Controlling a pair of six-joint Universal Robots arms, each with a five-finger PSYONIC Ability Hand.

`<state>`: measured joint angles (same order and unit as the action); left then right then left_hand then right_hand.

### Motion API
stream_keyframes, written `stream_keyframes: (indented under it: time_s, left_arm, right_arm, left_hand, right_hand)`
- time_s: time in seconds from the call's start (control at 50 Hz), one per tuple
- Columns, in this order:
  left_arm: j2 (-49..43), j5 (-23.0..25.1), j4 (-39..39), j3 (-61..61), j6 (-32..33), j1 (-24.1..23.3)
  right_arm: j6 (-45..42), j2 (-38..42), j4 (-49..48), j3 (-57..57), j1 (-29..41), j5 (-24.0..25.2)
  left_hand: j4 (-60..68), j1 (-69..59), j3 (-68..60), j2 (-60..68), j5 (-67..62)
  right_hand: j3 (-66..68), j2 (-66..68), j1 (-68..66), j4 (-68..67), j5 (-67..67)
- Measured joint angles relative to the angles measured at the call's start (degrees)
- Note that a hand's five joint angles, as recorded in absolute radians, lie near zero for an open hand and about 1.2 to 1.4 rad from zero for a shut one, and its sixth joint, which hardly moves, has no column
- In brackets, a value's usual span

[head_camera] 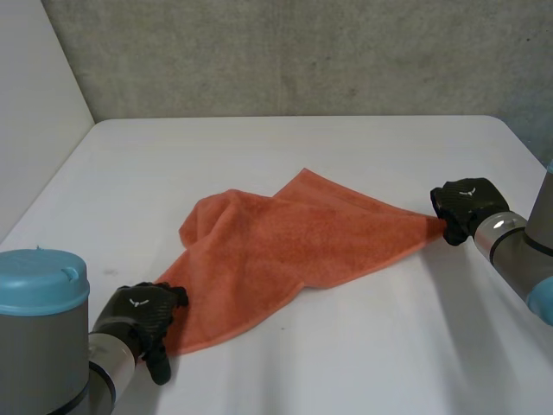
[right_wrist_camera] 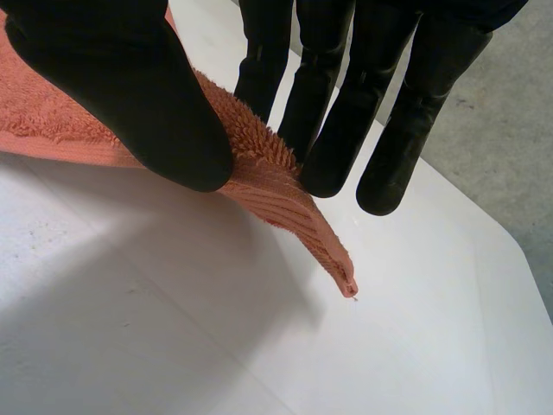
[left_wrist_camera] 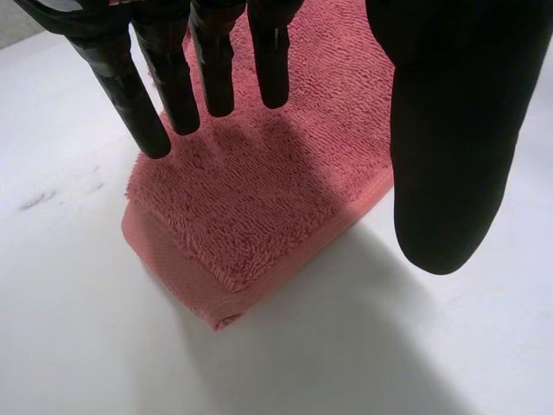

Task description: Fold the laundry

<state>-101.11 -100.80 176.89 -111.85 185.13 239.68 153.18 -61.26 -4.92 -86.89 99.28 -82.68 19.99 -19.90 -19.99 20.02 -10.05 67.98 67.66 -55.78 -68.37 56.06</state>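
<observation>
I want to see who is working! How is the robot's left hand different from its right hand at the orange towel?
The right hand pinches a corner of the orange towel between thumb and fingers; the left hand has straight fingers over its corner, gripping nothing. The right hand's corner is lifted off the table; the left hand's lies on it. Both hands are black, at opposite ends.

Matte black left hand [head_camera: 143,320] and right hand [head_camera: 467,206] each bear a white emblem. At lower left, a round light-blue cap [head_camera: 39,281] tops the grey arm [head_camera: 43,367].
</observation>
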Motion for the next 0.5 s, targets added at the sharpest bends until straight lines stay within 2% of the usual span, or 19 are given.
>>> stream_keyframes:
  time_s: [0.2,0.5]
  left_arm:
    - [-1.03,-0.29,5.43,-2.23,0.33,0.33]
    - [-3.16,-0.92,9.55,-3.91,0.32,1.18]
  right_arm:
    - [-0.09,0.00,0.00,-0.46,0.04,0.12]
    - [-0.17,0.00,0.00,-0.66,0.25,0.16]
  left_hand:
    - [0.00,0.00,0.00,0.00,0.00]
    - [3.21,-3.53,-3.21,3.28,-3.19]
  right_hand:
    - [0.00,0.00,0.00,0.00,0.00]
    - [0.12,0.00,0.00,0.00,0.00]
